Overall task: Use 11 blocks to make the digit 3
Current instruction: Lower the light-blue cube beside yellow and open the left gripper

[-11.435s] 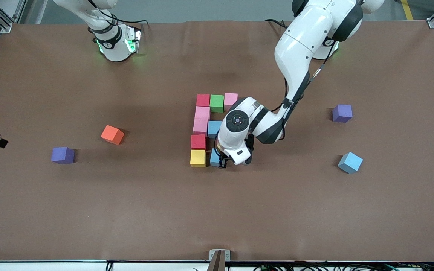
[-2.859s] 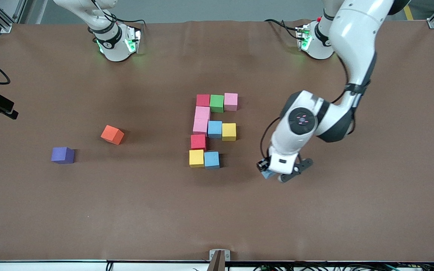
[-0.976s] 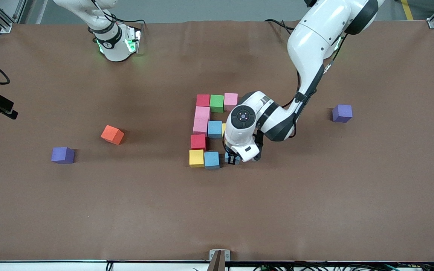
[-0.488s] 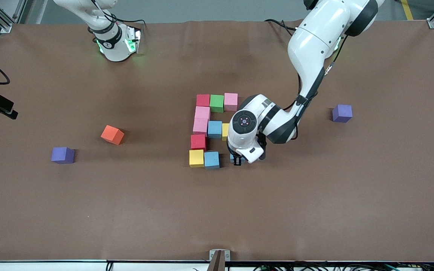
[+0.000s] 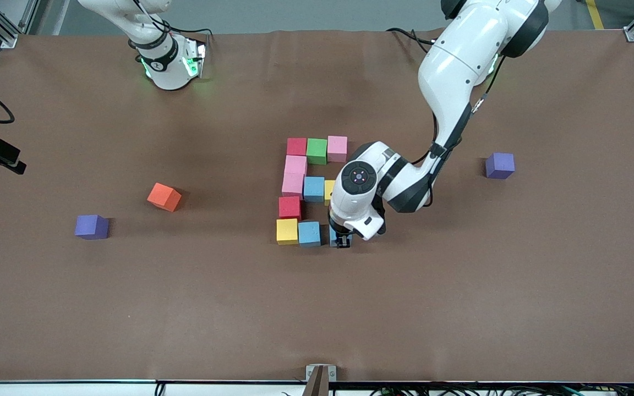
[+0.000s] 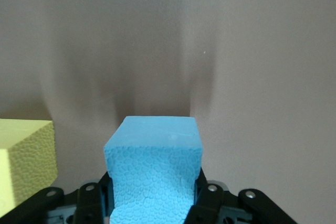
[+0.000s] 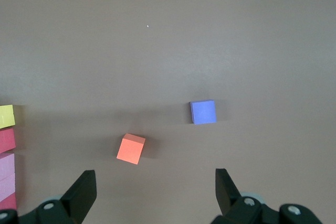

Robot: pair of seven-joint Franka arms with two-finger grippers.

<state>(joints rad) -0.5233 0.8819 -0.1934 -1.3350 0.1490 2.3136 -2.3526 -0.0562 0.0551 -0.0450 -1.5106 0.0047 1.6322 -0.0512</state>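
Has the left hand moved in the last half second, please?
Yes. The left hand, shut on a blue cube, has shifted toward the blue cube at the nearest row's end and slightly nearer the front camera.

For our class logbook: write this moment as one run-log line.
left claw: shut on light blue block, at figure's nearest row beside blue block | right claw: open, waiting | figure: ten placed

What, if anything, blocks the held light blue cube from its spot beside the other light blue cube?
Nothing visible: the left claw holds the light blue cube right at the open spot beside the placed light blue cube.
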